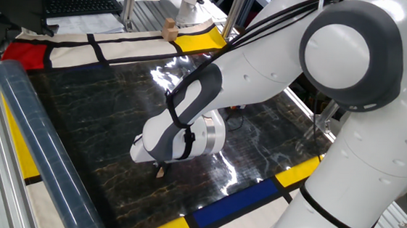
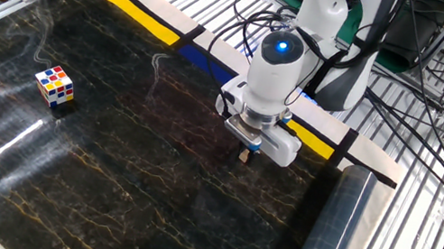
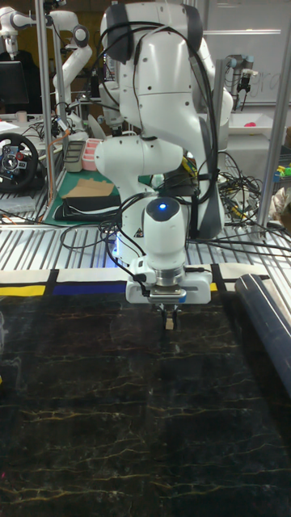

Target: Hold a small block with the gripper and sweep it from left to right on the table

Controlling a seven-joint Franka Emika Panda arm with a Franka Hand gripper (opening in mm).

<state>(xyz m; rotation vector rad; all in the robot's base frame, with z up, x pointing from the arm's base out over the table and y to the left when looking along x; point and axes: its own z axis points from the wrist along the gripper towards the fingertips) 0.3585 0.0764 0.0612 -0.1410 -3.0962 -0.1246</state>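
Note:
My gripper (image 2: 245, 152) points straight down at the black marble table (image 2: 88, 156) and is shut on the small block (image 2: 244, 156), a tiny tan wooden cube. The cube (image 3: 169, 322) hangs at the fingertips right at the table's surface, near the edge with the blue and yellow panels. In one fixed view the small block (image 1: 160, 173) peeks out below the white wrist, which hides the gripper (image 1: 160, 168) fingers. In the tall fixed view the gripper (image 3: 168, 315) sits under the lit blue ring of the wrist.
A multicoloured puzzle cube (image 2: 55, 85) lies on the marble far to the left. A larger tan wooden block (image 1: 169, 29) stands on the yellow panel at the back. A grey rolled tube (image 2: 325, 243) lies along one table edge. Cables and metal frames surround the table.

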